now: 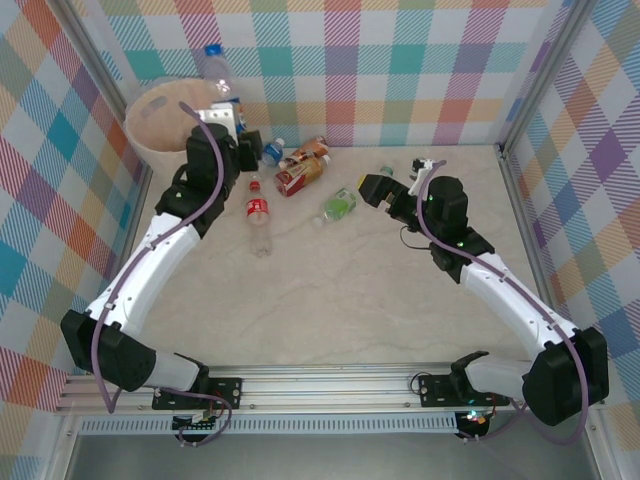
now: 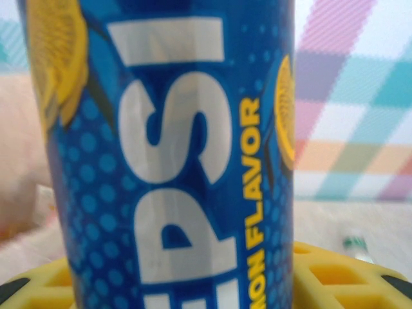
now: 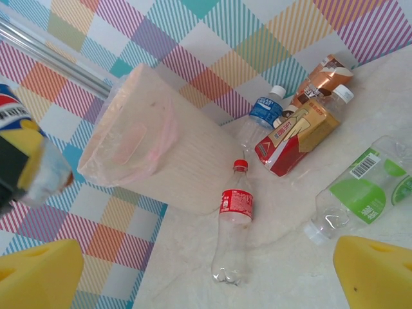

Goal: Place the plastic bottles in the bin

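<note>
At the far left corner of the table [image 1: 340, 300], the pale pink-cream bin [image 1: 137, 135] stands with its clear liner against the checked wall, by far the biggest thing here. The left arm reaches up to it. The left gripper [image 1: 226, 112] is pressed tight on a blue Pepsi bottle [image 2: 174, 161], lemon flavour by its label. The bottle stands upright between the yellow pads [image 2: 335, 270]. From above, it hangs by the bin's right rim. Whether it is squarely over the mouth I cannot tell.

The right gripper [image 1: 388, 190] hovers mid-table with its jaws spread wide and nothing between them, facing the loose bottles. These lie on the table between the two arms:
- A red-labelled bottle [image 3: 235, 206] lies on its side just beside the bin's foot.
- A green-labelled bottle [image 3: 367, 193] lies nearest the right gripper.
- A brown and orange-labelled pair [image 3: 302, 129] lie touching each other nearer the wall.
- A small blue-labelled bottle [image 3: 264, 109] lies beside that pair, close to the bin.

The step in hand looks like the drop. The Pepsi bottle is carried to the bin and not yet let go. Next, the left arm should make sure the bottle clears the rim and sits over the opening, then part its fingers. The right arm seems set to come down on the green-labelled bottle and would need its jaws across the body.
</note>
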